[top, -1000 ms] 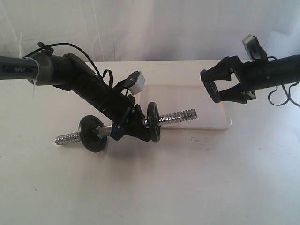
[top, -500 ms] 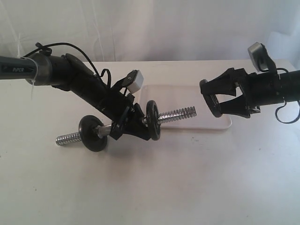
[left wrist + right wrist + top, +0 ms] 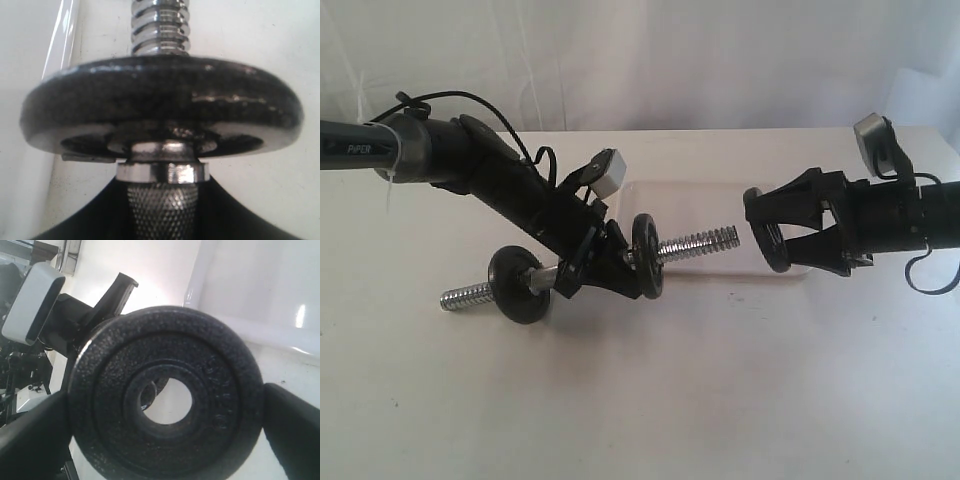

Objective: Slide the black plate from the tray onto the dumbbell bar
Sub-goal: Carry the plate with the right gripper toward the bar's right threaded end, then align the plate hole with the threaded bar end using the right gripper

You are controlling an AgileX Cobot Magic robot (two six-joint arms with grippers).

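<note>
The chrome dumbbell bar (image 3: 695, 244) is tilted, its right threaded end raised. My left gripper (image 3: 590, 275) is shut on its knurled middle (image 3: 162, 210). Two black discs sit on the bar, one left (image 3: 520, 286) and one right (image 3: 647, 257) of that gripper; the right disc (image 3: 160, 100) fills the left wrist view. My right gripper (image 3: 760, 228) is shut on the black plate (image 3: 767, 243), held upright and edge-on just off the bar's right tip. In the right wrist view the plate (image 3: 110, 390) sits between the fingers of the right gripper (image 3: 165, 405), and the bar's tip shows through its hole.
The white tray (image 3: 705, 205) lies on the white table behind and under the bar's right end and holds no discs; its rim (image 3: 59, 45) shows in the left wrist view. White cloth hangs behind the table.
My right gripper has carried the black plate toward the exterior camera, close to the bar's threaded tip. The left arm and the bar have stayed put.
</note>
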